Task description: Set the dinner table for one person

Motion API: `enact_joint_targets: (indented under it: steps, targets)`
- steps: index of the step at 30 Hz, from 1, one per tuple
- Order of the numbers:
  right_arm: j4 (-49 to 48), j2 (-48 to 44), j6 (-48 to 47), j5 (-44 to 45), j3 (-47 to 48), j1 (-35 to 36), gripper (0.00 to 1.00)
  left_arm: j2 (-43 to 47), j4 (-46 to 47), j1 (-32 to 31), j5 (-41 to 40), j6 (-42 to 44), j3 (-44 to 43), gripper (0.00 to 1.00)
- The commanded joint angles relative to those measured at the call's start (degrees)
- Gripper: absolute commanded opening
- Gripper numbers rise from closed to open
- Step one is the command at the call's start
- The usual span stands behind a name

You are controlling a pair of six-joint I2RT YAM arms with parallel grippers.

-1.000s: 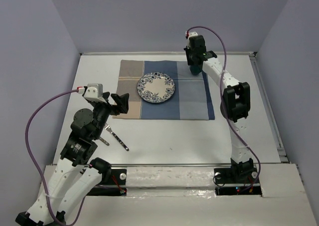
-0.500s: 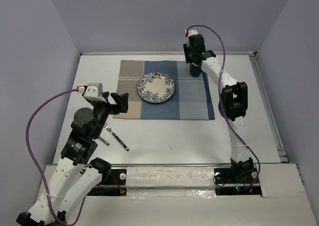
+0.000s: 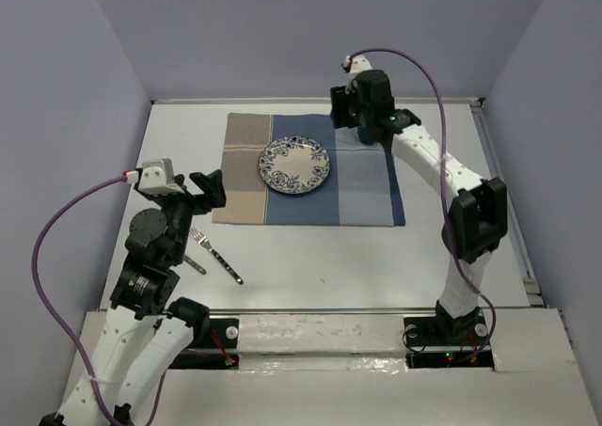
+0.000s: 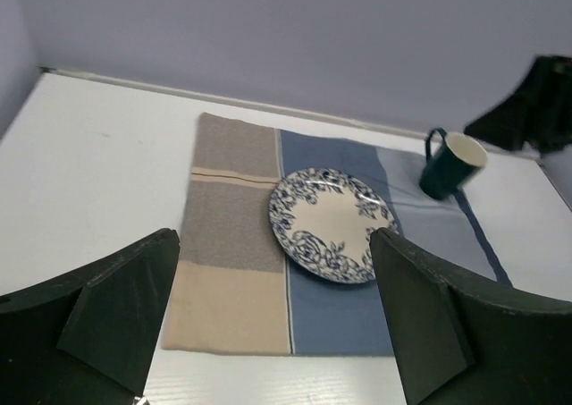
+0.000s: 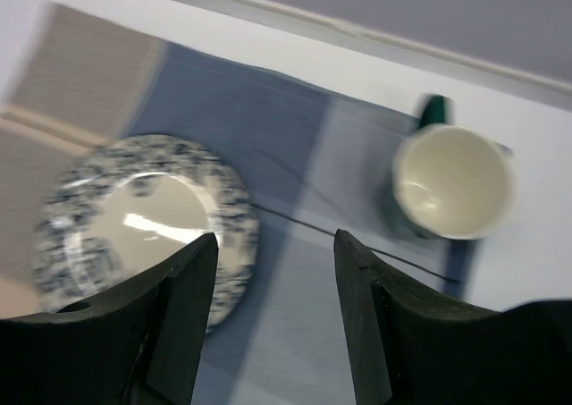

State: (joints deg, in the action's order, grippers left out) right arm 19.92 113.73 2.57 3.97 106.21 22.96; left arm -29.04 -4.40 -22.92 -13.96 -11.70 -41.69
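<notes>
Dinner table (image 3: 310,257): white top, running from my bases out to the far wall.

Nearest item: fork (image 3: 216,255), flat on the bare table, just short of the placemat's near left corner.

My left gripper (image 4: 275,244): raised beside the placemat's left edge, jaws wide apart, nothing held.

Striped placemat (image 3: 362,196): flat on the table. Plate (image 3: 294,165) sits on it.

Mug (image 5: 451,181): upright on the placemat's far right corner.

My right gripper (image 5: 275,242): above the mat between plate and mug, jaws part open, empty, clear of the mug.
</notes>
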Motion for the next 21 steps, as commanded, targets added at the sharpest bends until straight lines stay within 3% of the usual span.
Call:
enact_joint_targets:
  steps: [1,8,21]
  targets:
    - [-13.58,-7.99,4.89,-9.07,-12.06,13.23,0.6,3.81,1.59,2.69,-10.1,-1.39,0.29,0.99]
    - [-23.0,-5.29,8.51,-6.0,-20.43,32.47,0.57,7.77,2.47,3.58,-16.8,-3.15,1.52,0.99]
    - [-20.19,9.48,9.56,0.16,-14.02,47.17,0.53,7.42,2.91,6.31,-14.7,-4.03,1.88,0.99]
